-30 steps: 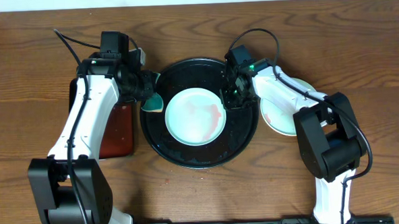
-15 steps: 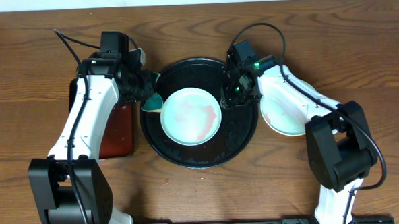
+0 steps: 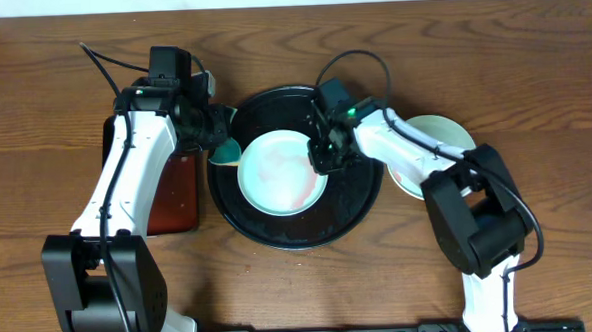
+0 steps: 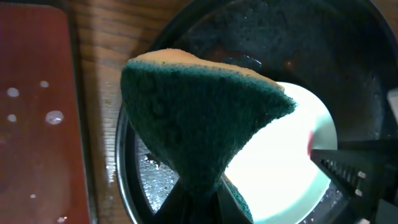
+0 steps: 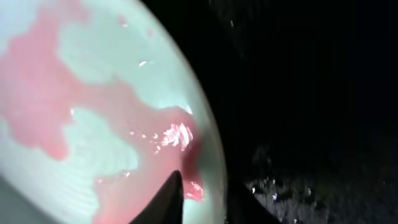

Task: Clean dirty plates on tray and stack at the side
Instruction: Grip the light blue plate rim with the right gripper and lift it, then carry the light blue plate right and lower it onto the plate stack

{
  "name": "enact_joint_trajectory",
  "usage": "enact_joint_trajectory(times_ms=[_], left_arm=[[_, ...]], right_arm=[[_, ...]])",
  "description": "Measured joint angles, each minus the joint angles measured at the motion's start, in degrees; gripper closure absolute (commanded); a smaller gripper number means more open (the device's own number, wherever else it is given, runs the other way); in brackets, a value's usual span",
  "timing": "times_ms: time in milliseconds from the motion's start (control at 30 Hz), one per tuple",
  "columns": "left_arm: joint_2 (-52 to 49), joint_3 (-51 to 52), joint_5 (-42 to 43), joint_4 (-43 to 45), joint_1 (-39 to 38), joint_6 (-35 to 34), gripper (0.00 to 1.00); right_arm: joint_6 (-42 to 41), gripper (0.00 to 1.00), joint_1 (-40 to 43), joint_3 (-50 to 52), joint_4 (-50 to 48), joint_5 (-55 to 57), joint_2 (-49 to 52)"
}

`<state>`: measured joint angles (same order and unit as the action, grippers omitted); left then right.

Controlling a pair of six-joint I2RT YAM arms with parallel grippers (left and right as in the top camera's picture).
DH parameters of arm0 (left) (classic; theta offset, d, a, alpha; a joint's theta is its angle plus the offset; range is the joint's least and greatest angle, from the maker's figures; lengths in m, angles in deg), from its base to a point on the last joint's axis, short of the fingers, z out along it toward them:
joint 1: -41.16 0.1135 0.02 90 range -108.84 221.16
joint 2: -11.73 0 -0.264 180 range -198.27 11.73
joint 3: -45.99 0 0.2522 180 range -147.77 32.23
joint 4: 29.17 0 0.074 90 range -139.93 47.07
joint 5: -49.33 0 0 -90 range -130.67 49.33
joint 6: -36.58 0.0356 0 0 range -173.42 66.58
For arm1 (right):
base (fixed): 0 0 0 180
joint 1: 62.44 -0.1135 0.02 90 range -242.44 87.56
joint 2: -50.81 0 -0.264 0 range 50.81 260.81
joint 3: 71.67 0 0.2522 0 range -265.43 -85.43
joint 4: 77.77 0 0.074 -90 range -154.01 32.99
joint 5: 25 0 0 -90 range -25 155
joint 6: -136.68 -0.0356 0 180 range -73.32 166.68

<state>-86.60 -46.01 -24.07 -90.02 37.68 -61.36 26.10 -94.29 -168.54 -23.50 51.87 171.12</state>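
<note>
A pale mint-blue plate [image 3: 276,177] with a red smear lies on the round black tray [image 3: 299,241], left of its middle. My right gripper [image 3: 323,157] is at the plate's right rim. In the right wrist view one finger [image 5: 166,200] rests on the smeared plate [image 5: 93,106] and the other sits outside the rim, over the tray [image 5: 311,93], so the jaws straddle the rim. My left gripper [image 3: 220,139] hangs over the tray's left edge, shut on a green sponge [image 4: 199,112] that hides part of the plate [image 4: 292,162]. One more plate lies right of the tray.
A rectangular dark reddish tray [image 3: 172,196] lies on the wooden table left of the black tray, under my left arm. Water droplets speckle the black tray's floor [image 4: 155,180]. My right arm reaches over the plate at the side.
My right gripper has moved left across the tray and is closing on the plate's right rim. The plate has slid a little to the left. The left arm and sponge have stayed still.
</note>
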Motion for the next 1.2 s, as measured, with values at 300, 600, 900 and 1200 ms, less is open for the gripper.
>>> enact_joint_trajectory(times_ms=[300,600,900,1200], left_arm=[[0.0,0.0,-0.7,0.0,0.0,0.0,0.93],[0.0,0.0,-0.7,0.0,0.0,0.0,0.93],[0.0,0.0,-0.7,0.0,0.0,0.0,0.93],[0.0,0.0,-0.7,0.0,0.0,0.0,0.93]], right_arm=[[-2.3,0.99,-0.3,-0.5,0.4,2.3,0.2],[-2.6,0.99,-0.7,-0.3,5.5,13.6,-7.8],[-1.1,0.99,-4.7,-0.4,9.7,37.7,-22.2],[-0.2,0.99,-15.0,-0.4,12.2,63.6,-22.4]])
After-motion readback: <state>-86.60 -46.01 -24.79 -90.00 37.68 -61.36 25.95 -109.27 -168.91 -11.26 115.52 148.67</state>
